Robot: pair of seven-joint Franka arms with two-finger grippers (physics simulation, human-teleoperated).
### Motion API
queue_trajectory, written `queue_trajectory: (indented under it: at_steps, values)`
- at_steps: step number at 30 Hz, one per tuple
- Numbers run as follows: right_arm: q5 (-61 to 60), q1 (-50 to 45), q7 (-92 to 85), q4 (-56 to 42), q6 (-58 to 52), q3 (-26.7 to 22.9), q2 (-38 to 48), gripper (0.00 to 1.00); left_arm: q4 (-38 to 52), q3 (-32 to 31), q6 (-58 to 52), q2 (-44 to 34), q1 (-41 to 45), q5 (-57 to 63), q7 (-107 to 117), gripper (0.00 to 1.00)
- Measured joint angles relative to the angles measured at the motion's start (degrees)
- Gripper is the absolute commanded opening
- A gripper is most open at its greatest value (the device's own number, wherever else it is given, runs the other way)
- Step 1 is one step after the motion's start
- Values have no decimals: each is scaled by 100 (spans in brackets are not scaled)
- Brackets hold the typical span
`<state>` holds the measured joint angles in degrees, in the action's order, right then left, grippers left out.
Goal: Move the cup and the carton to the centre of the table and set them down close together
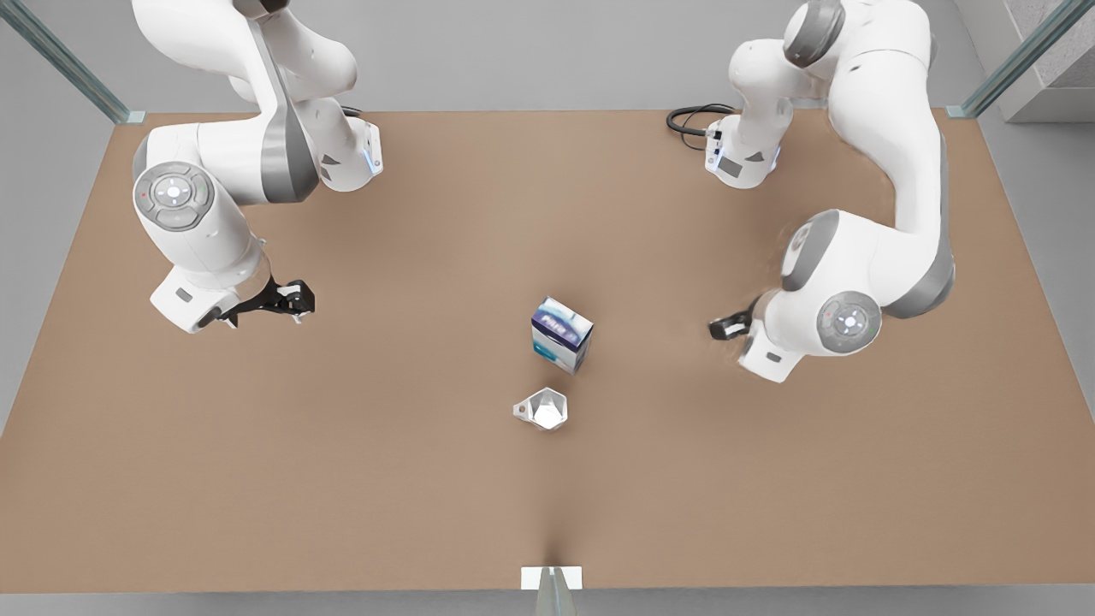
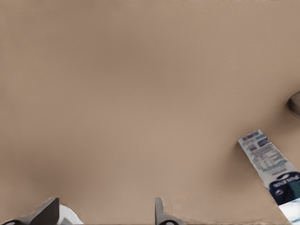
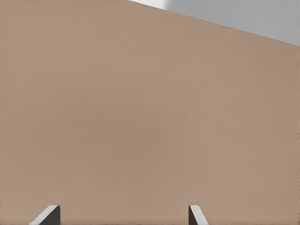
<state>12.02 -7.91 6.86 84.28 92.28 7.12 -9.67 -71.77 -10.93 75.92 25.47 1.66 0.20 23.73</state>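
Observation:
The carton [image 1: 561, 334], white with dark blue and teal print, stands upright near the middle of the light-brown table [image 1: 547, 505]. The small silvery faceted cup [image 1: 543, 408] stands just in front of it, a short gap apart. My left gripper [image 1: 724, 328] hangs open at the front view's right, apart from the carton, holding nothing. In the left wrist view the left gripper [image 2: 103, 216] is over bare table, with the carton [image 2: 269, 161] and a sliver of the cup [image 2: 295, 103] off to the side. My right gripper [image 1: 298, 299] [image 3: 122, 218] hangs open at the front view's left, farther from both.
The two arm bases [image 1: 351, 158] [image 1: 740, 158] stand at the back of the table, with a black cable [image 1: 693, 120] by the one on the front view's right. A small white bracket [image 1: 552, 578] sits at the middle of the front edge.

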Motion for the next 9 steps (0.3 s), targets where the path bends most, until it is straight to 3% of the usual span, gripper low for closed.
queue_trajectory:
  at_steps: [4, 9]
  values:
    - [-6, 0, 5, 0, 0, 0, 0, 100, -400, 401, 94, -1472, -13, -19, -535, 100]
    - [-6, 0, 1, 0, -8, 0, 0, 100, -539, 504, 117, -1984, -70, -40, -1063, 100]
